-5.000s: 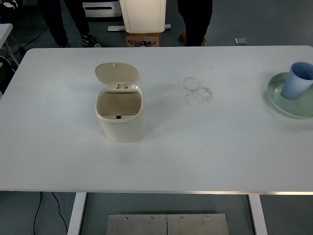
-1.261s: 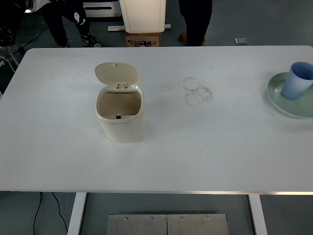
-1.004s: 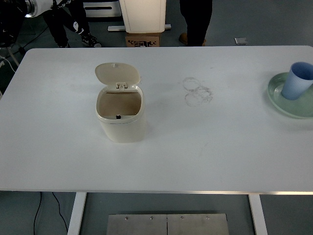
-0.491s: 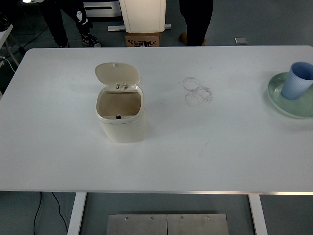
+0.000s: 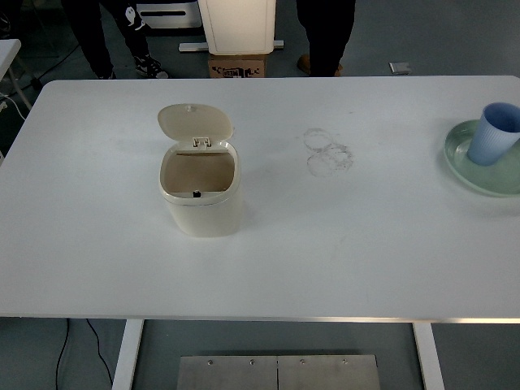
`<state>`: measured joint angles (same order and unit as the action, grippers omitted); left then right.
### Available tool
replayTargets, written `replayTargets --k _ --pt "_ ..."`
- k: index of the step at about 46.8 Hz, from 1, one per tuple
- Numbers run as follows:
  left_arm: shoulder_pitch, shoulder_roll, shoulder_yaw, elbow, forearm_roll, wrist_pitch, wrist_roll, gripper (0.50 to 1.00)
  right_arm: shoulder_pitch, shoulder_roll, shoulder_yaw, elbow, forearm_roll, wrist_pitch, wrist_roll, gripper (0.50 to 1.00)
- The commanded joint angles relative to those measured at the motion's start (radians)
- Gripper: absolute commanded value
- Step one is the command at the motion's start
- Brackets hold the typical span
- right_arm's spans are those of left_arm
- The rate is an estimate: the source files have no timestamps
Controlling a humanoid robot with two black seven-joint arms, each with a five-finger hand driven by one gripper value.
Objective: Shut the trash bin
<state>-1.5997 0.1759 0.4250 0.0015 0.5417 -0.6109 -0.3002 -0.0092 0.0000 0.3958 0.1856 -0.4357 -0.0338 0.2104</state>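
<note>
A small cream trash bin (image 5: 201, 199) stands on the white table (image 5: 341, 244), left of centre. Its round lid (image 5: 195, 121) is swung up and back on the hinge at the far rim, so the brown inside of the bin shows. Only the fingertips of my left hand show, at the top edge; my right hand is out of the picture.
At the right edge a light blue cup (image 5: 496, 134) stands on a pale green plate (image 5: 465, 166). Faint ring marks (image 5: 327, 151) show on the tabletop near the middle. Beyond the far edge are people's legs (image 5: 325, 32), a cardboard box (image 5: 236, 65) and a white unit (image 5: 237, 24).
A person at the top left has stayed in about the same place behind the table. The bin and its lid have not moved.
</note>
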Motion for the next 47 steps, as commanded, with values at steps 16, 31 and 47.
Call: replayTargets --k 16,31,47 --pt "0.006 -0.001 0.001 0.000 0.001 0.000 -0.068 1.000 0.000 0.000 0.000 0.000 0.000 0.000 0.000 0.991" --pt "0.017 -0.001 0.001 0.006 0.000 0.000 -0.051 1.000 0.000 0.000 0.000 0.000 0.000 0.000 0.000 0.991" --pt "0.035 0.013 0.001 0.008 0.000 0.091 0.007 1.000 0.000 0.000 0.000 0.000 0.000 0.000 0.001 0.991"
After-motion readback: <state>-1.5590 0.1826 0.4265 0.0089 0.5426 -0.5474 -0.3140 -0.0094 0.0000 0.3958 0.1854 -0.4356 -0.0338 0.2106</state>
